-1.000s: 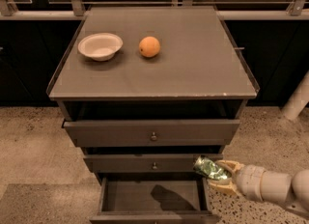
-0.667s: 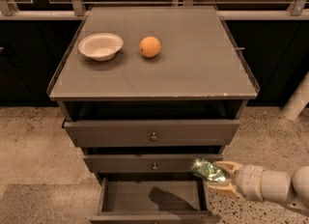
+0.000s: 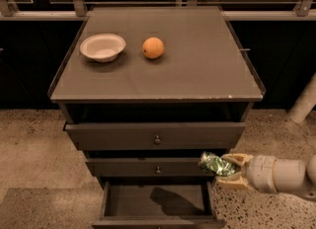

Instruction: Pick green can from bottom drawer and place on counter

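My gripper (image 3: 223,170) comes in from the lower right and is shut on the green can (image 3: 213,164). It holds the can in the air, level with the middle drawer's right end. Below it the bottom drawer (image 3: 157,219) stands pulled open, with only a shadow showing on its floor. The counter (image 3: 197,70) lies well above the can.
A white bowl (image 3: 102,47) and an orange (image 3: 153,48) sit on the counter's back left. The two knobbed drawers (image 3: 156,135) above the open one stick out a little. A speckled floor surrounds the cabinet, and a pale post (image 3: 303,102) rises at the right.
The gripper with the green can has shifted slightly right and up, away from the open drawer. Nothing else has moved.
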